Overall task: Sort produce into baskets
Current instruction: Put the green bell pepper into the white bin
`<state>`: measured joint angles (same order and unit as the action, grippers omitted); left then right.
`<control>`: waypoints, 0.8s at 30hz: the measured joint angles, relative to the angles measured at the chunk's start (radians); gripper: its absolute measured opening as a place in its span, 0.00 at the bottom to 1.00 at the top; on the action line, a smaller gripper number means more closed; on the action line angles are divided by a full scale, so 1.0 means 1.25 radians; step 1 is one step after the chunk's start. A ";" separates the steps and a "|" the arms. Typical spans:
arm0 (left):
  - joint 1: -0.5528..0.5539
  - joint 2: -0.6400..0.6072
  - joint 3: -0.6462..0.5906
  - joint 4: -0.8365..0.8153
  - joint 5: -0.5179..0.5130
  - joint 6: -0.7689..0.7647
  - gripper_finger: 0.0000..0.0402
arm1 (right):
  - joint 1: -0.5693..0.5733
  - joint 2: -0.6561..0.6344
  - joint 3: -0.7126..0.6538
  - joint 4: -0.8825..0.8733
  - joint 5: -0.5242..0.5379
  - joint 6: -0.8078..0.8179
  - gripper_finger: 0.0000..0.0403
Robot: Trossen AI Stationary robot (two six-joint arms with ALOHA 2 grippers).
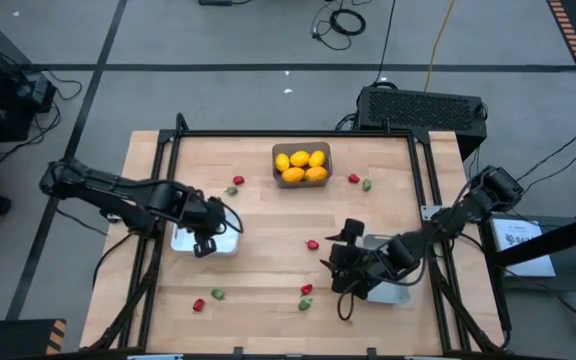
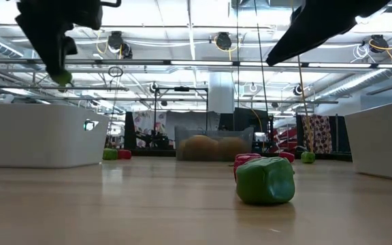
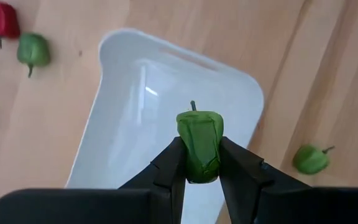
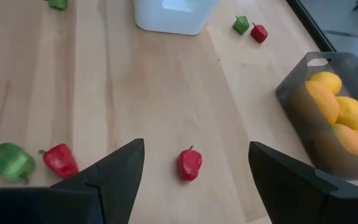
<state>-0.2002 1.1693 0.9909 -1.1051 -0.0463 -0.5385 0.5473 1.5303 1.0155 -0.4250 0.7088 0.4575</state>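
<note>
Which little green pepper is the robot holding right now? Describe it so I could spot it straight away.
Find the pale white bin on the table's left side, under the left arm. Directly above it, the left gripper is shut on a green pepper, stem pointing away from the fingers. Every other green piece lies on the wooden table; this one alone is in the air.

The pale, smooth wooden table has a slight sheen; the white plastic bin is glossy, and the green rubbery toy pepper dull.
</note>
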 joint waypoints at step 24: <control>-0.101 0.001 0.000 0.002 -0.002 -0.019 0.51 | -0.020 0.000 0.000 -0.001 -0.003 -0.014 0.69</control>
<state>-0.3267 1.1702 0.9905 -1.1022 -0.0489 -0.5617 0.5228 1.5303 1.0157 -0.4268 0.7048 0.4406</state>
